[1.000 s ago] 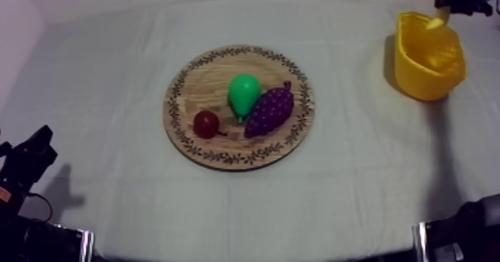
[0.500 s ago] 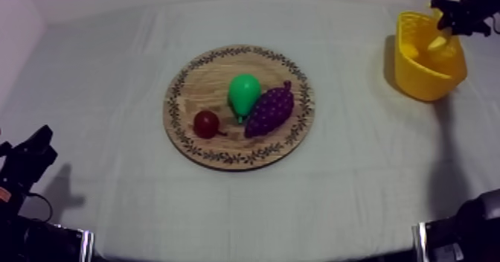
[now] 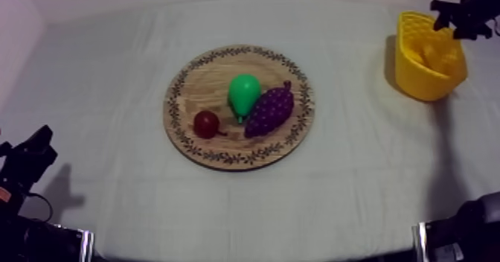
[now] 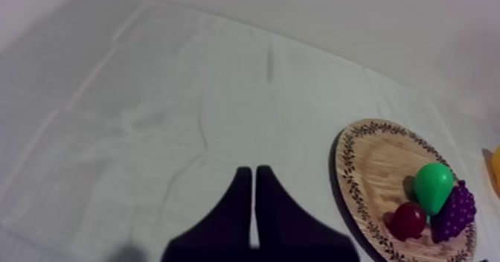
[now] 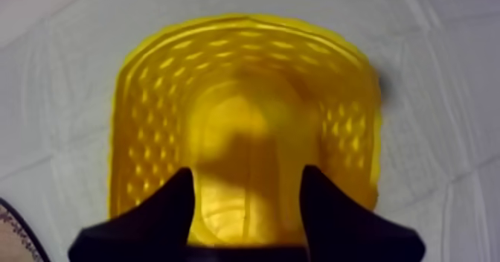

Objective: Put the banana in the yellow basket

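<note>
I am running a lab-style robot test bench.
A table (image 3: 111,131) under a plain grey-white cloth (image 3: 357,176) is sitting against a bare pale wall (image 3: 15,19); a green toy pear (image 3: 243,92), a purple bunch of toy grapes (image 3: 269,110) and a small red fruit (image 3: 205,123) are lying on a round wooden board (image 3: 201,82) with a patterned rim, a yellow basket (image 3: 417,82) is standing apart, and black robot arm parts (image 3: 465,231) are sitting at both near corners.

Left black two-fingered gripper (image 4: 254,173): fingers pressed together in a narrow wedge; left arm (image 3: 26,164) low at table's near left edge. Right black two-fingered gripper (image 5: 248,176): fingers spread apart; right arm (image 3: 470,8) at far right corner.
</note>
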{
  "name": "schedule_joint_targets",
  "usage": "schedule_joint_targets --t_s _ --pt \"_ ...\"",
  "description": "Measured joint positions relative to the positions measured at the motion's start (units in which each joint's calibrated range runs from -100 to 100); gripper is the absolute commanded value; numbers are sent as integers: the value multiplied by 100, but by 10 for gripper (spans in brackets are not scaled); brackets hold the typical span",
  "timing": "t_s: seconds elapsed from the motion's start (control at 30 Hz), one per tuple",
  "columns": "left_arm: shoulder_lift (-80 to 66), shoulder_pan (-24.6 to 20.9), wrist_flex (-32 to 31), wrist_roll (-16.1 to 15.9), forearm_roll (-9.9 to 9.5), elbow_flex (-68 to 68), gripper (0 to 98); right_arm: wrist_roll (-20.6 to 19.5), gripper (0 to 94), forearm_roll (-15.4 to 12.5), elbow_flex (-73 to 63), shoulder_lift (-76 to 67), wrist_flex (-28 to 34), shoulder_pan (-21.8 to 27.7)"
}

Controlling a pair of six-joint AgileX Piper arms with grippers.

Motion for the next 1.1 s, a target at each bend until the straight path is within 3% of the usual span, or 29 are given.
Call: schedule_joint_targets --t_s 0.67,1.1 --pt "0 0 -1 -3 0 0 1 73 136 -193 2230 -4149 -221 -130" --pt "0 0 -1 -3 0 0 1 -177 47 154 4261 -6878 -568 -935"
